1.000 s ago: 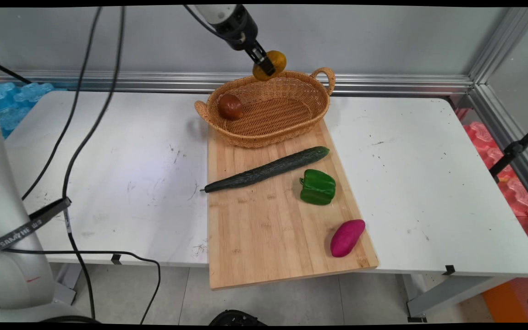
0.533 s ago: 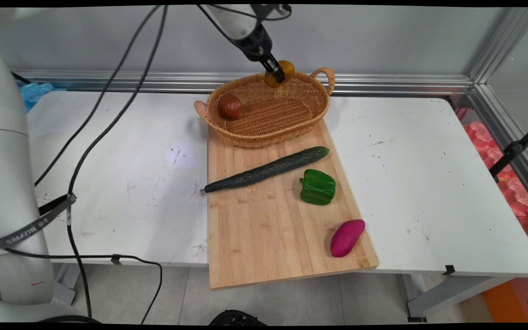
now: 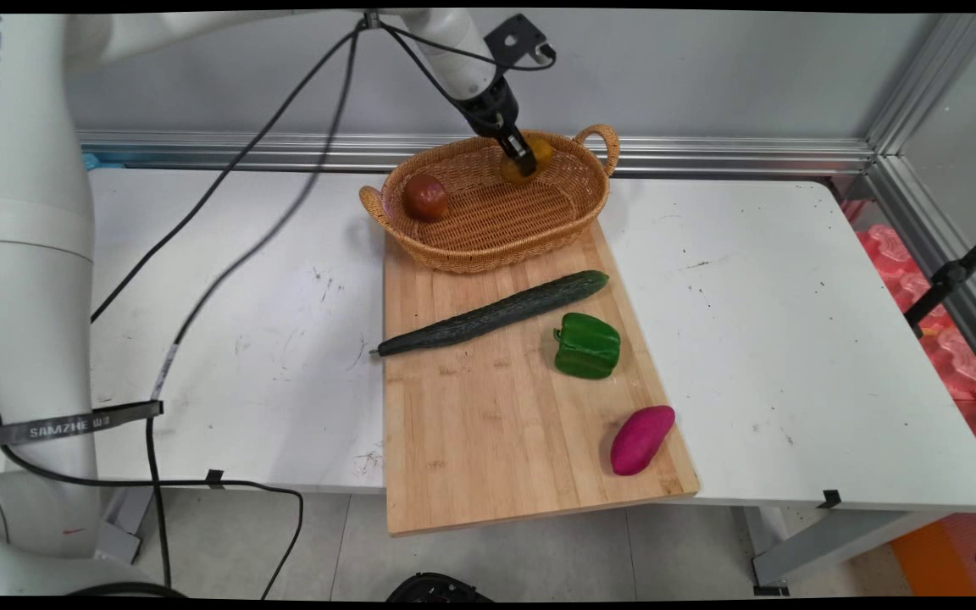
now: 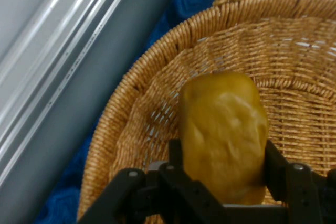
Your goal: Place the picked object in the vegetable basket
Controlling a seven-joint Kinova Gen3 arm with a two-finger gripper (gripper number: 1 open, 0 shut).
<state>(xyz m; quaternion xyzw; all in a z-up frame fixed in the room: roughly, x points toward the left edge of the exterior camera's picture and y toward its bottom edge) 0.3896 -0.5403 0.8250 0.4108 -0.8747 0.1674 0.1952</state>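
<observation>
Bright even light, soft shadows; hand view slightly blurred.

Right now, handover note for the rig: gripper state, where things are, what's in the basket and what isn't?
Gripper: shut on the yellow potato, held inside the wicker basket at its far side, below the rim. Whether the potato touches the basket floor cannot be told.
In the basket: a brown round item at its left end.
Outside it, on the wooden cutting board: the cucumber lying diagonally, the green pepper beside it, and the purple sweet potato near the board's front right corner.
</observation>
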